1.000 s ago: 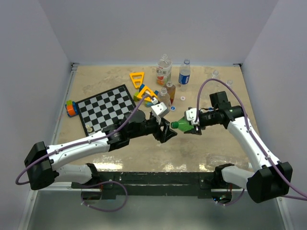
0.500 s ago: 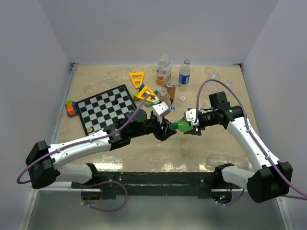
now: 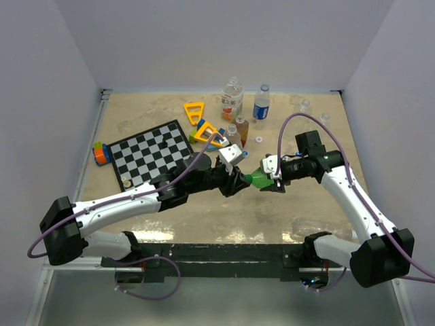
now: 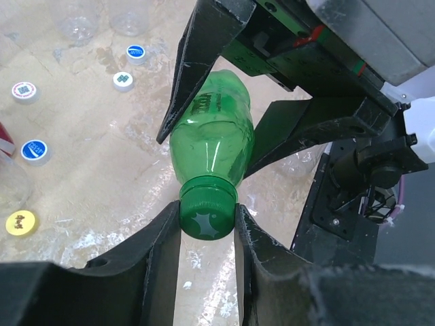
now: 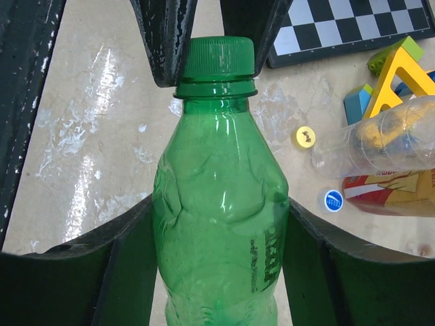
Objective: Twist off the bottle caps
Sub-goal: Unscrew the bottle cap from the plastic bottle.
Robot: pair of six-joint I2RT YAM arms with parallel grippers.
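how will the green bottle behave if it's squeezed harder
The green bottle looks empty, so probably light. Its wall looks dented where the right gripper holds it, so it would likely buckle. Its glossy surface may slip if the left gripper twists the cap.

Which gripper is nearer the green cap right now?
Left. The left gripper is shut on the green cap; the right gripper holds the green bottle by its body, farther from the cap.
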